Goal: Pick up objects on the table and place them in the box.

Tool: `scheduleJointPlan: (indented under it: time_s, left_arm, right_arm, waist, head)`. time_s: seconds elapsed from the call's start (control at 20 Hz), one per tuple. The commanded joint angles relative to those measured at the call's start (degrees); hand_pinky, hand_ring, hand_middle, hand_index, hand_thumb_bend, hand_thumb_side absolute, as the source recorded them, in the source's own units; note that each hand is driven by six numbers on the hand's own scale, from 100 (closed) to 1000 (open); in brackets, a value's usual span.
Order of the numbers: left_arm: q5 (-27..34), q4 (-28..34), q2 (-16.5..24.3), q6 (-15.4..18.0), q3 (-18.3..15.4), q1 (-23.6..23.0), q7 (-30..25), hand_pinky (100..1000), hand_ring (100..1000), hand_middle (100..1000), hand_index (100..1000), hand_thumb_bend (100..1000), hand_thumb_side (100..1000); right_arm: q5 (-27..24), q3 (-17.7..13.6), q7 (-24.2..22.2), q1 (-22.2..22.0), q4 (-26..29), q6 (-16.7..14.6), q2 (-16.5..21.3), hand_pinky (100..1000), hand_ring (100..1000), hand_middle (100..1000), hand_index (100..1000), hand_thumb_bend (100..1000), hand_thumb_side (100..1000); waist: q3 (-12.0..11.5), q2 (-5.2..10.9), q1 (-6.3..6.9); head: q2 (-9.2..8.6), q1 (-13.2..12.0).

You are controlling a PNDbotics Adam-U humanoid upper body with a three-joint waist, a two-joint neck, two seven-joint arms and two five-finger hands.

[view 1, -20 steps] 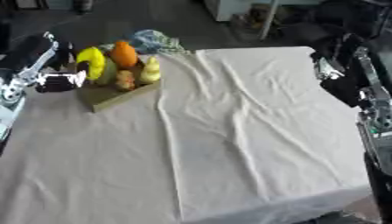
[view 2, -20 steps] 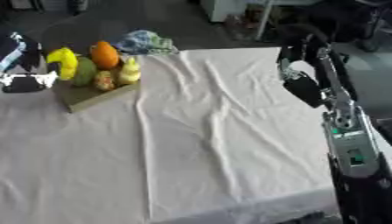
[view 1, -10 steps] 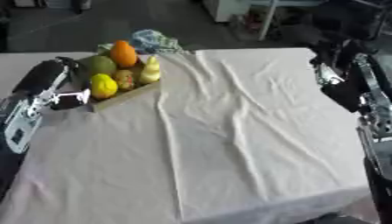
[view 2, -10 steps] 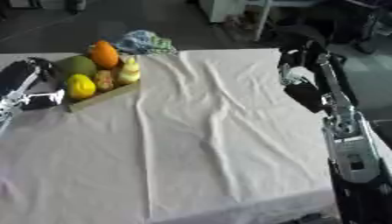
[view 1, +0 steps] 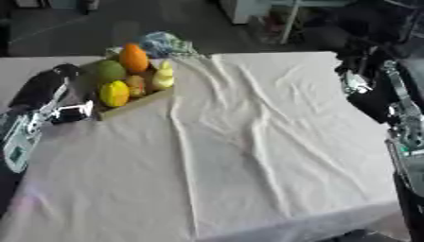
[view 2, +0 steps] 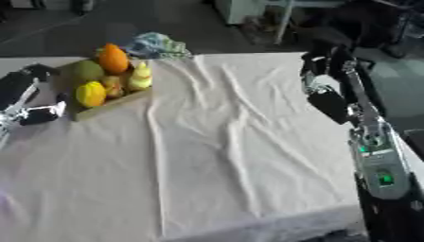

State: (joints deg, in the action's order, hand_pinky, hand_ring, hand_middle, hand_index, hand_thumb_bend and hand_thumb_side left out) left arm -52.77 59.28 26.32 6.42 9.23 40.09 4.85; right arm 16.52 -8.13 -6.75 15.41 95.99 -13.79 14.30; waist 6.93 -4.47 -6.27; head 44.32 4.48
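Left eye view shows the box near the far left corner of the bench. It is a low brown box, and it is full of fruit. An orange one stands at the back. A green one sits next to it. A yellow one lies at the front, by the near wall of the box. A small brownish one is in the middle, and a pale yellow thing stands on the side nearest the middle of the bench.

A white cloth covers the bench, with folds in it. No loose thing lies on the cloth that I can see. A blue and white bundle lies at the far edge, just behind the box. It is outside the box. I cannot tell if it is one of the things to be picked up.

So the job looks almost done, or all done. Only that bundle may be left.

The left hand is at the left edge, just beside the box. It holds nothing that I can see, but I cannot tell if its fingers are apart or together. The right hand is up near the far right corner. It looks dark and blurry, so I cannot tell about its fingers either.
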Motion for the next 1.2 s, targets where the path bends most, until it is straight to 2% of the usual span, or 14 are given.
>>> scheduleJointPlan:
  time_s: [0.05, 0.15, 0.35, 0.55, 0.65, 0.8, 1.0, 1.2]
  left_arm:
    - [6.1, 8.1, 4.5, -2.0, -1.7, -0.8, -0.2, 772, 740, 767, 841, 100, 387]
    - [11.4, 14.1, 6.8, -3.6, -3.1, -3.3, -0.8, 764, 735, 761, 836, 100, 460]
    - [23.2, 26.8, 10.0, -6.4, -6.9, -10.3, -1.2, 743, 715, 742, 820, 100, 520]
    - [37.5, 38.3, 9.8, -5.0, -10.0, -19.0, -1.2, 694, 671, 699, 796, 100, 607]
    - [42.2, 42.1, 8.6, -3.8, -11.8, -23.4, -1.7, 681, 657, 687, 789, 100, 624]
    - [46.1, 45.7, 5.3, -3.1, -13.4, -29.0, -1.5, 662, 639, 670, 776, 100, 667]
    - [49.7, 48.8, 0.3, -2.0, -13.8, -34.8, -2.1, 657, 637, 668, 770, 100, 722]
    - [52.1, 49.7, -4.4, -1.7, -13.4, -38.6, -4.1, 646, 628, 656, 764, 100, 782]
  right_arm:
    - [-0.1, -0.9, 0.0, 0.3, 0.4, -0.1, 1.1, 624, 623, 652, 874, 100, 427]
    - [-0.1, -1.1, 0.0, 0.1, 0.4, -0.2, 1.2, 625, 623, 652, 871, 100, 428]
    - [-0.4, -1.5, -0.2, -0.7, 0.5, -0.4, 1.4, 628, 626, 654, 871, 100, 429]
    - [-1.1, -1.8, 0.2, -1.8, 0.5, -0.6, 1.2, 621, 621, 645, 869, 100, 440]
    - [-1.7, -1.7, 0.6, -2.6, 0.4, -0.6, 1.0, 614, 616, 641, 870, 100, 453]
    - [-3.3, -1.3, 1.5, -4.3, 0.1, -0.7, 0.6, 604, 608, 630, 870, 100, 486]
    - [-5.7, -0.2, 2.7, -6.8, -0.5, -0.8, -0.3, 592, 600, 618, 863, 100, 523]
    - [-8.3, 1.1, 3.9, -9.1, -1.6, -0.8, -1.2, 579, 595, 602, 849, 100, 554]
  waist:
    - [-0.2, 0.02, -0.28]
    - [-0.6, -0.06, -0.07]
    - [-1.6, -0.13, 0.3]
    - [-2.6, -0.05, 0.7]
    - [-3.1, 0.21, 1.04]
    - [-3.6, 1.05, 2.08]
    - [-3.6, 2.37, 3.38]
    - [-2.9, 3.47, 3.97]
  head:
    - [-0.2, 0.4]
    - [-0.2, 0.5]
    - [-0.2, 0.6]
    - [-0.2, -0.3]
    - [-0.2, -1.1]
    - [-0.2, -2.7]
    - [-0.2, -5.2]
    - [-0.2, -6.7]
